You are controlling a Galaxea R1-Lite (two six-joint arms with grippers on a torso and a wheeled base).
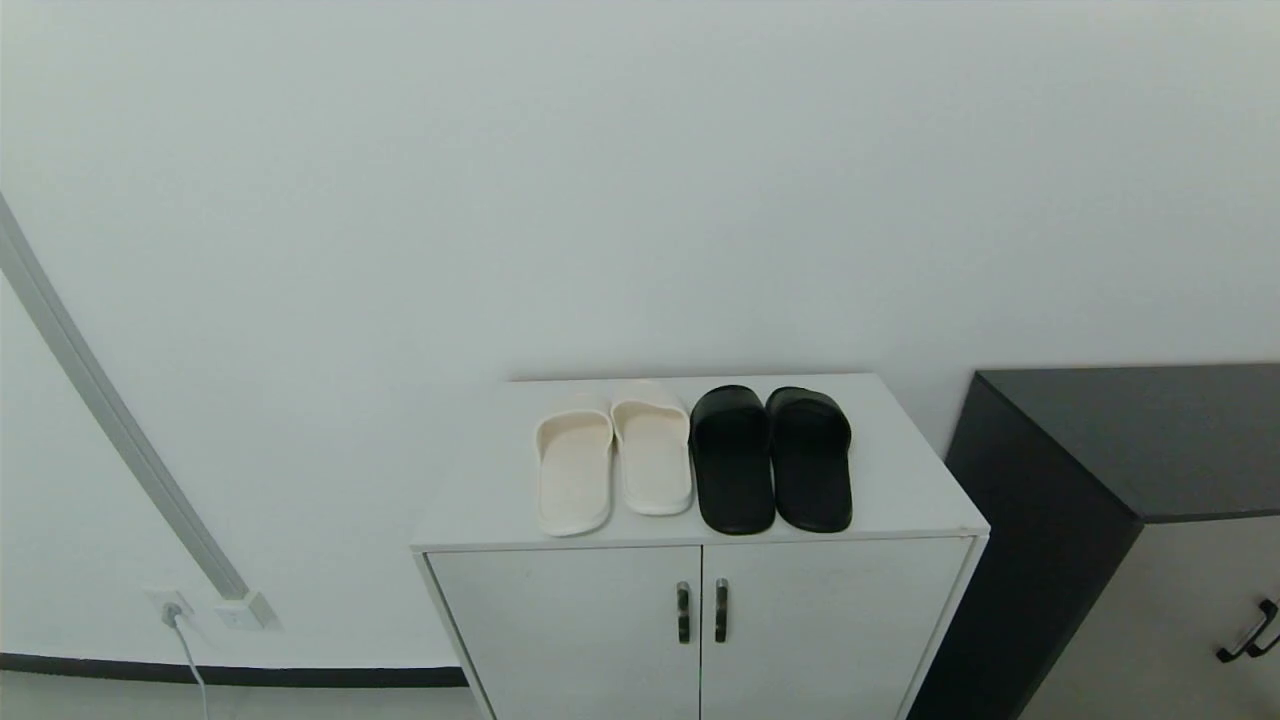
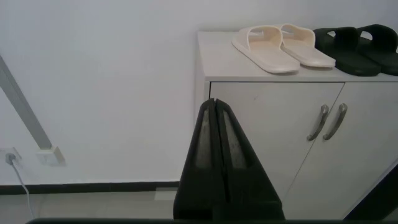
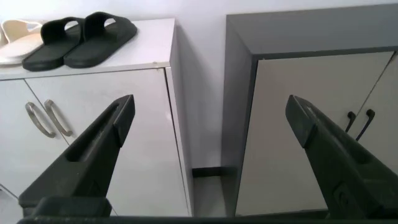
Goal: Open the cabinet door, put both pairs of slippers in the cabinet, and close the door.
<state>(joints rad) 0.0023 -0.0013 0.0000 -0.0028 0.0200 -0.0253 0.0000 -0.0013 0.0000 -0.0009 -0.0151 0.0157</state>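
Black left gripper [image 2: 215, 149], clamped together, and right gripper [image 3: 211, 109], spread wide, face the white cabinet [image 1: 900, 480]. Its closed doors [image 1: 580, 630] offer stiff metal handles [image 1: 683, 612] at the centre seam. Along the top's front edge, cream slippers [image 1: 650, 460] and black slippers [image 1: 735, 460] look light and rubbery, probably best pinched by their straps.

On top of the white cabinet [image 1: 930, 505], its two doors shut with the handles [image 1: 683, 612] side by side at the middle, a cream pair of slippers [image 1: 650, 465] lies against the left of a black pair of slippers [image 1: 735, 465], toes toward the wall, beside a dark cabinet [image 1: 1130, 440].
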